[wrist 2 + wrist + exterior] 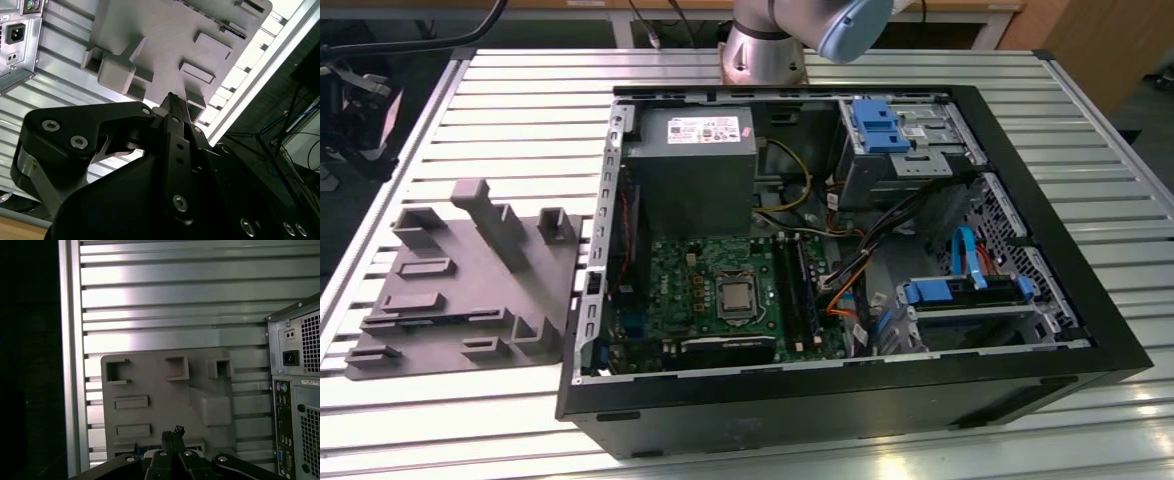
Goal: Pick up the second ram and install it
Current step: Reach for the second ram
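Hand [171,101]: fingertips pressed together, nothing pinched, above matte grey moulded tray [150,385] with blocky posts | second ram: not discernible on tray, possibly among long black slots [794,285] lying lengthwise in open steel case [854,400], exterior view's right of tray | ribbed aluminium counter [175,305]

The surface [520,90] is silver metal, ribbed in long parallel slats. The moulded tray [467,290] near its edge is plain matt grey. The computer case [854,400] is black outside. Inside it are a green motherboard [683,285], a grey power supply [694,185] with a white label, blue drive latches [878,125] and orange cables [843,288]. The tool [172,100] is black with silvery screws.
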You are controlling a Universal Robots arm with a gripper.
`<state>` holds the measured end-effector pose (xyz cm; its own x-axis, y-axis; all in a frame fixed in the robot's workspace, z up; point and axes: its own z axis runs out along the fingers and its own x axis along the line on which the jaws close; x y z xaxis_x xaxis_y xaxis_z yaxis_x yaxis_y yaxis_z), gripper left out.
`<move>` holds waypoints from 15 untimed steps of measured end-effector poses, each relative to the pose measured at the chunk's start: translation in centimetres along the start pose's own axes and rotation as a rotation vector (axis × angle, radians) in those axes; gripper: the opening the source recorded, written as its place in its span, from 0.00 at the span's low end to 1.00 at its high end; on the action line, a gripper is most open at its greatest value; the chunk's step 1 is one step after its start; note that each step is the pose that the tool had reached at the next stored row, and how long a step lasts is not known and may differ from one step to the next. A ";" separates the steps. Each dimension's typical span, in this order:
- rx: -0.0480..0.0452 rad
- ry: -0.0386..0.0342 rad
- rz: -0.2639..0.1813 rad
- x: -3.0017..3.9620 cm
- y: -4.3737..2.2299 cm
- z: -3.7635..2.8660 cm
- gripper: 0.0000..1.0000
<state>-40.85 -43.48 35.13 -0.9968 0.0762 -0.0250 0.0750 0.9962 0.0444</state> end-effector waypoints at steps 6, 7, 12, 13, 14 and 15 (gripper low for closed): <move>0.0000 0.0000 0.000 0.06 -0.02 0.11 0.11; 0.0001 0.0000 0.000 0.06 -0.02 0.12 0.11; 0.0001 0.0001 0.000 0.09 -0.04 0.22 0.11; 0.0000 0.0001 0.000 0.10 -0.05 0.25 0.11; 0.0000 0.0000 0.000 0.10 -0.05 0.27 0.11; 0.0000 0.0000 0.000 0.11 -0.06 0.29 0.11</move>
<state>-40.96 -43.52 34.83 -0.9968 0.0762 -0.0250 0.0751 0.9962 0.0444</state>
